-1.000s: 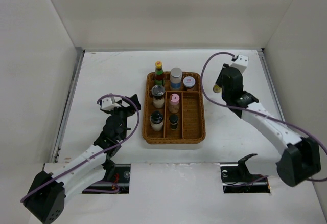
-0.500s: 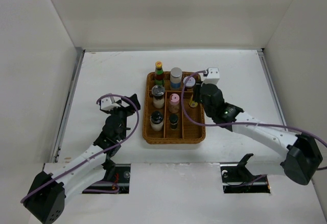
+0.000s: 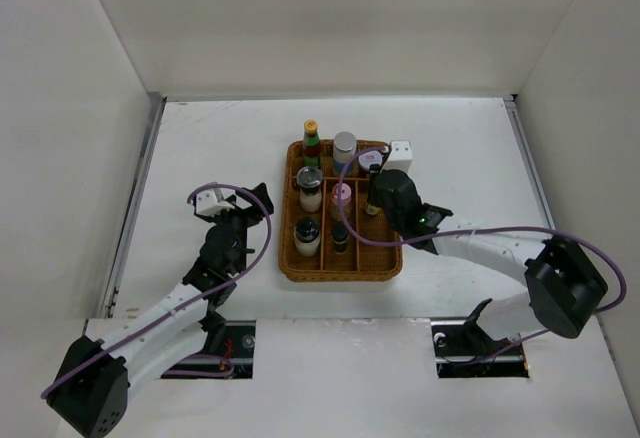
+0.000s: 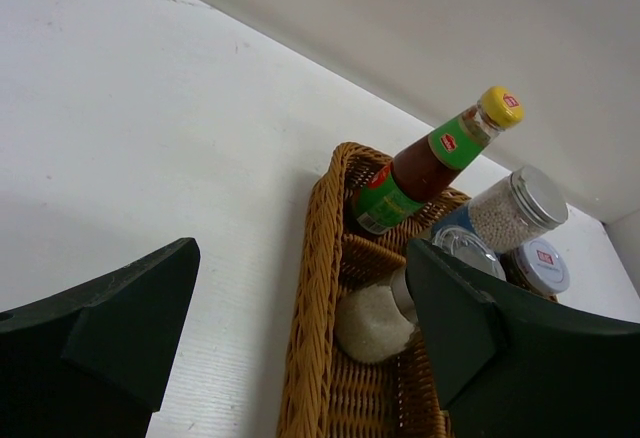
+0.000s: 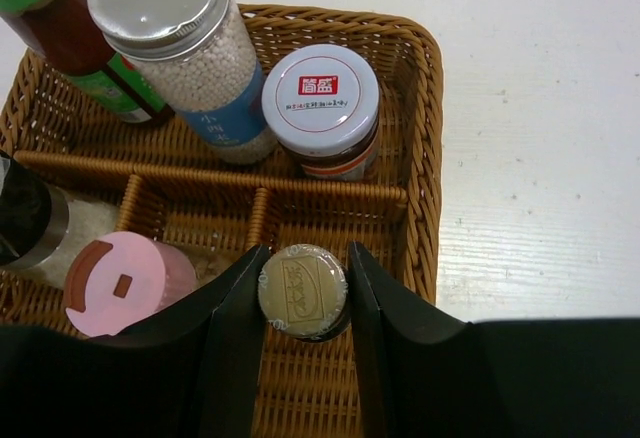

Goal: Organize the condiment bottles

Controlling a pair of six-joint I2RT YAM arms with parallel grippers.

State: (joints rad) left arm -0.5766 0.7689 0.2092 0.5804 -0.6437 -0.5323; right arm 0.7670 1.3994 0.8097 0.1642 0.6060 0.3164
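My right gripper (image 3: pixel 374 194) is shut on a small dark bottle with a gold cap (image 5: pixel 303 291), held in the right compartment of the wicker tray (image 3: pixel 340 276). The tray also holds a green bottle with a yellow cap (image 3: pixel 311 142), a grey-lidded jar (image 3: pixel 344 149), a white-lidded jar (image 5: pixel 320 108), a pink-capped bottle (image 3: pixel 341 198), two dark-lidded shakers (image 3: pixel 310 187) and a small dark bottle (image 3: pixel 340 238). My left gripper (image 3: pixel 250 208) is open and empty just left of the tray. In the left wrist view its jaws stand wide apart around the tray's left rim (image 4: pixel 315 288).
White walls close the table at the back and both sides. The right arm's purple cable (image 3: pixel 480 230) loops over the tray's right side. Two openings sit in the near table edge by the arm bases (image 3: pixel 225 343).
My right gripper has swung left from right of the tray to over its right compartment, carrying the small gold-capped bottle. The left arm has not moved.
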